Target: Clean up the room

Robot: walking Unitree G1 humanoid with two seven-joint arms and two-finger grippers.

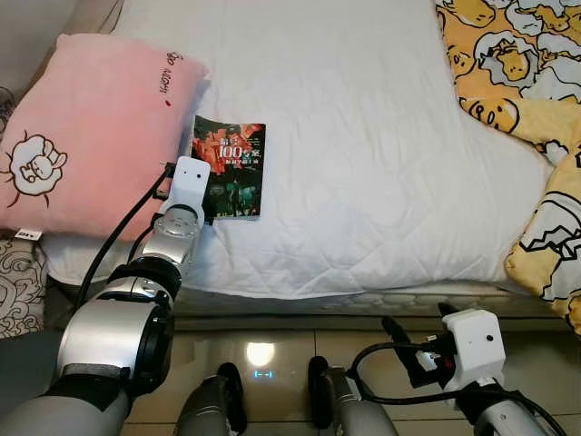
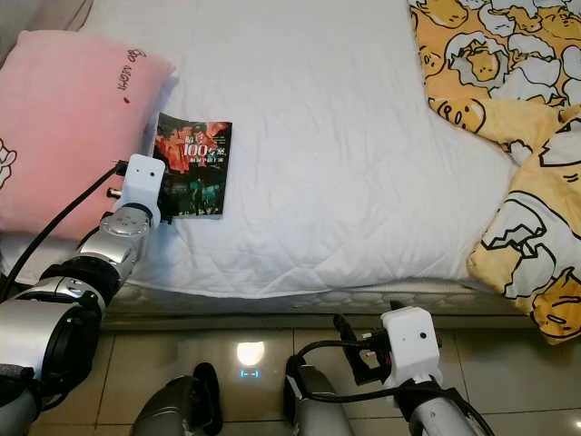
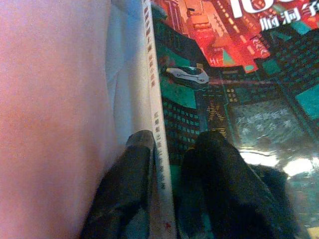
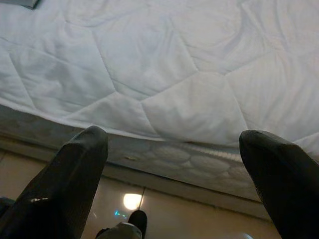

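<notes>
Both eye views are bright, evenly lit and sharp. A ceiling light glares off the glossy floor tiles (image 1: pixel 260 353). The left wrist view is dim, soft and colour-tinted, with glare on the book cover (image 3: pixel 259 158); its black fingers (image 3: pixel 219 194) blur.

Book (image 1: pixel 229 167) cover — large "100" among Chinese characters, pink pillow (image 1: pixel 86 136) — small illegible script

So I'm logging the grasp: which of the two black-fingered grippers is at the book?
The left gripper, on the dark paperback book lying beside the pink pillow; its fingers straddle the spine edge. The right gripper hangs open, low at the bed's edge.
</notes>
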